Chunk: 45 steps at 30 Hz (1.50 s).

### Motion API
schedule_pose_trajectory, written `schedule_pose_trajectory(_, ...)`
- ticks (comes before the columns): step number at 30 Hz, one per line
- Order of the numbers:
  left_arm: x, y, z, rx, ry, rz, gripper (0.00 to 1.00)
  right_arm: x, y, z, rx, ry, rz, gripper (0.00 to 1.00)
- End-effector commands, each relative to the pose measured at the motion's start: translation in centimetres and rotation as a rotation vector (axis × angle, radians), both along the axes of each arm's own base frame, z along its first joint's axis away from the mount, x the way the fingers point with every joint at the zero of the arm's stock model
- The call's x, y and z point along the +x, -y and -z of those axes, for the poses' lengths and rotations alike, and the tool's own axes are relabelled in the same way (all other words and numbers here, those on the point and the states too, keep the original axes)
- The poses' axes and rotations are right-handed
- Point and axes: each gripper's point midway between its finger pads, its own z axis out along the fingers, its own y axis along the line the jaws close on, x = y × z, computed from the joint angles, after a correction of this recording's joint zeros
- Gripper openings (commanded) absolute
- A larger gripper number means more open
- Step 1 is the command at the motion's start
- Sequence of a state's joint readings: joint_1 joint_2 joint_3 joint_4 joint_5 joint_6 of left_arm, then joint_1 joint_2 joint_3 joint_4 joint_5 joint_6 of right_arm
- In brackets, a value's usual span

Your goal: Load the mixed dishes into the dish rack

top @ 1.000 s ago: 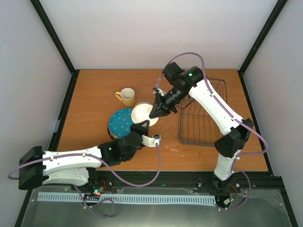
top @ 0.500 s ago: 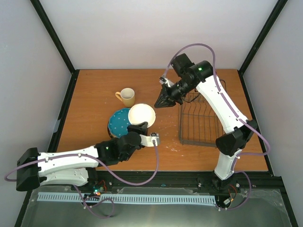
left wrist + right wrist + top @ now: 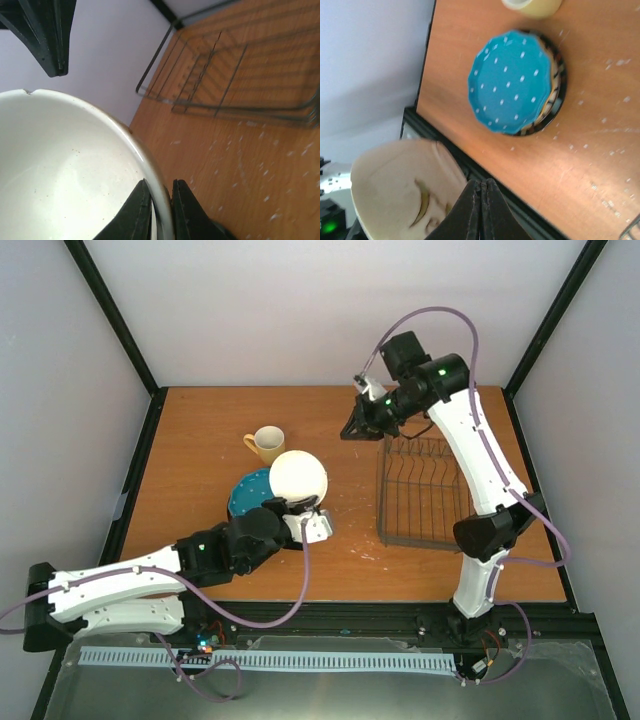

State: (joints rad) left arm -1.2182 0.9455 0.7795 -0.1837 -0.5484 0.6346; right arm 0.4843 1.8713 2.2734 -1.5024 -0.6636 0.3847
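From above, the left gripper (image 3: 302,506) pinches the near rim of the cream-white bowl (image 3: 298,476) and holds it up over the edge of the teal dotted plate (image 3: 245,496). The yellow mug (image 3: 268,444) stands on the table (image 3: 200,420) just beyond them. The right gripper (image 3: 352,430) hangs by the far left corner of the dish rack (image 3: 425,490), its 2 fingers pressed together on nothing.

At the left wrist, the 2 dark fingers (image 3: 140,210) clamp the bowl's rim, 1 inside and 1 outside. The rack lies blurred on the wood beyond.

At the right wrist, the closed tips point down. The teal plate tops a stack, with the striped plate (image 3: 557,97) peeping out beneath. The mug's edge shows at the top, and the raised bowl fills the lower left.
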Motion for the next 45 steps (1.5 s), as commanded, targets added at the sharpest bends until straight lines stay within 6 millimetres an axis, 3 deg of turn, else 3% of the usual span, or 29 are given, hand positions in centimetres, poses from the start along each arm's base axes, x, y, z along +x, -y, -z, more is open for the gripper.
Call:
schedule_pose_trajectory(1, -1.7, 1.5, -6.4, -0.307, -0.087, 0.114, 0.01, 3.1, 2.5, -2.8, -0.026, 0.187, 0.102, 0.03)
schedule_pose_trajectory(5, -2.8, 2.6, -8.1, -0.429, -0.173, 0.212, 0.01, 5.4, 5.4, -5.6, -0.041, 0.346, 0.245, 0.03)
schedule_pose_trajectory(8, -3.6, 2.8, -9.9, -0.537, -0.225, 0.3, 0.01, 6.7, 7.2, -6.1, -0.033, 0.431, 0.346, 0.03)
schedule_pose_trajectory(13, -5.2, 2.8, -13.2, -0.711, -0.284, 0.481, 0.01, 6.4, 11.0, -6.6, 0.059, 0.534, 0.514, 0.03)
schedule_pose_trajectory(17, -4.9, 1.6, -14.7, -0.85, -0.368, 0.638, 0.01, 5.8, 12.7, -4.0, 0.164, 0.506, 0.571, 0.03)
schedule_pose_trajectory(21, -4.4, -0.2, -15.5, -0.966, -0.483, 0.792, 0.01, 4.6, 11.8, -1.9, 0.391, 0.508, 0.49, 0.04)
schedule_pose_trajectory(24, -4.8, -1.2, -16.5, -1.025, -0.528, 0.916, 0.01, 4.0, 11.7, -1.1, 0.585, 0.48, 0.439, 0.14)
schedule_pose_trajectory(27, -5.3, -2.1, -17.0, -1.089, -0.616, 1.019, 0.01, 3.4, 11.0, -0.5, 0.737, 0.44, 0.354, 0.3)
schedule_pose_trajectory(30, -5.5, -2.9, -17.0, -1.163, -0.686, 1.118, 0.01, 2.4, 10.4, -1.7, 0.903, 0.42, 0.264, 0.46)
schedule_pose_trajectory(31, -5.5, -3.1, -16.9, -1.193, -0.718, 1.151, 0.01, 1.1, 10.4, -3.5, 0.978, 0.493, 0.191, 0.5)
schedule_pose_trajectory(33, -4.3, -2.6, -16.5, -1.227, -0.801, 1.144, 0.01, 0.6, 10.6, -4.0, 1.099, 0.429, 0.146, 0.58)
schedule_pose_trajectory(34, -4.4, -2.4, -16.5, -1.221, -0.791, 1.149, 0.01, 1.2, 10.3, -3.2, 1.102, 0.354, 0.148, 0.59)
schedule_pose_trajectory(37, -4.9, -2.3, -17.4, -1.185, -0.773, 1.184, 0.01, 1.5, 10.0, -2.0, 1.066, 0.354, 0.122, 0.59)
schedule_pose_trajectory(42, -5.6, -2.7, -20.3, -1.175, -0.745, 1.252, 0.01, 0.0, 8.5, -2.0, 1.012, 0.369, -0.003, 0.67)
schedule_pose_trajectory(45, -5.6, -2.7, -21.1, -1.17, -0.738, 1.269, 0.0, -0.9, 7.2, -2.0, 0.991, 0.365, -0.079, 0.71)
